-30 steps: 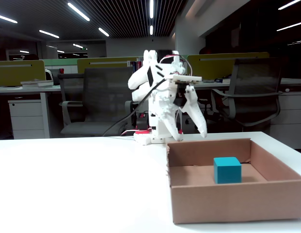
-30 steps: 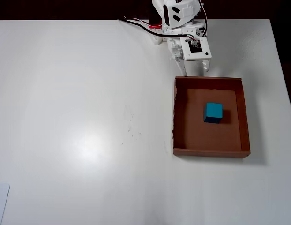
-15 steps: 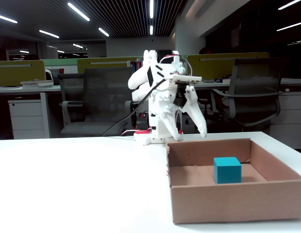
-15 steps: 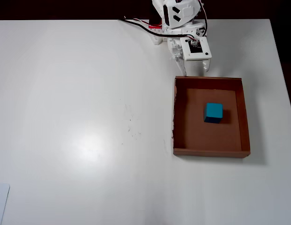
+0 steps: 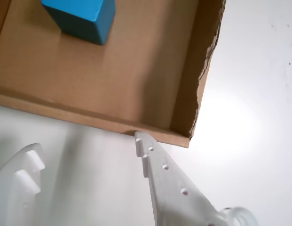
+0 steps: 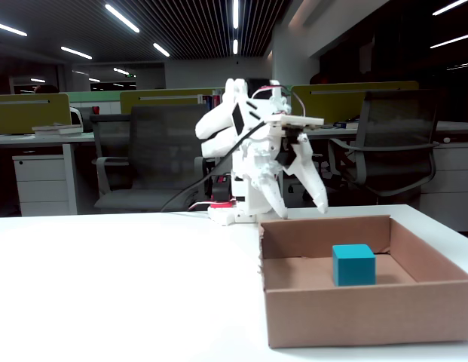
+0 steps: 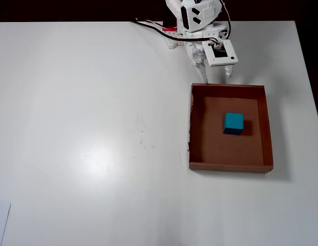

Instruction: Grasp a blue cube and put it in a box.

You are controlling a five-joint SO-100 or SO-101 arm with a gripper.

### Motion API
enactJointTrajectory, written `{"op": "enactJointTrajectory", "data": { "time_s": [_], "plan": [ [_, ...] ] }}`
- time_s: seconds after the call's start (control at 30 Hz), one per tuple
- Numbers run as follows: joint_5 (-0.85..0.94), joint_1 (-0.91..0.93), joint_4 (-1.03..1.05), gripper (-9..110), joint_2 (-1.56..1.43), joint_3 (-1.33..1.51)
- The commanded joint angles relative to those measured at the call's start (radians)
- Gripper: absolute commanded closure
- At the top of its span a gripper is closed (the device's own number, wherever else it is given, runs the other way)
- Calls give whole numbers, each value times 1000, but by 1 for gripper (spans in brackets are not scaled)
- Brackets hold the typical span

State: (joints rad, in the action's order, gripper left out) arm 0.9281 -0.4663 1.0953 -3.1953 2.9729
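Gripper [image 7: 217, 78] hangs empty with jaws spread, just outside the box [image 7: 267, 128] wall near the arm; cube [image 7: 233, 122] sits inside on the floor.

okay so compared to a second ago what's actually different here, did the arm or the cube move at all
Only the arm moved: the open, empty gripper swung slightly rightward in the overhead view and lifted a little in the fixed view, outside the box. Nothing was grasped or released. The blue cube stayed put inside the box, which has not shifted either.
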Motion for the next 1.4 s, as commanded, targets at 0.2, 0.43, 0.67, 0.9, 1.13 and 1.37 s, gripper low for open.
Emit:
{"op": "enactJointTrajectory", "data": {
  "time_s": [0.2, 0.43, 0.67, 0.9, 1.13, 1.37],
  "plan": [
    [-3, -20, -163, 77, 6, -2],
    [-3, 15, -279, 77, 9, -2],
    [-9, 98, -308, 77, 11, -2],
    [-46, 164, -325, 77, 12, -2],
    [-77, 193, -328, 77, 12, -2],
    [-87, 202, -324, 77, 12, -2]
  ]
}}
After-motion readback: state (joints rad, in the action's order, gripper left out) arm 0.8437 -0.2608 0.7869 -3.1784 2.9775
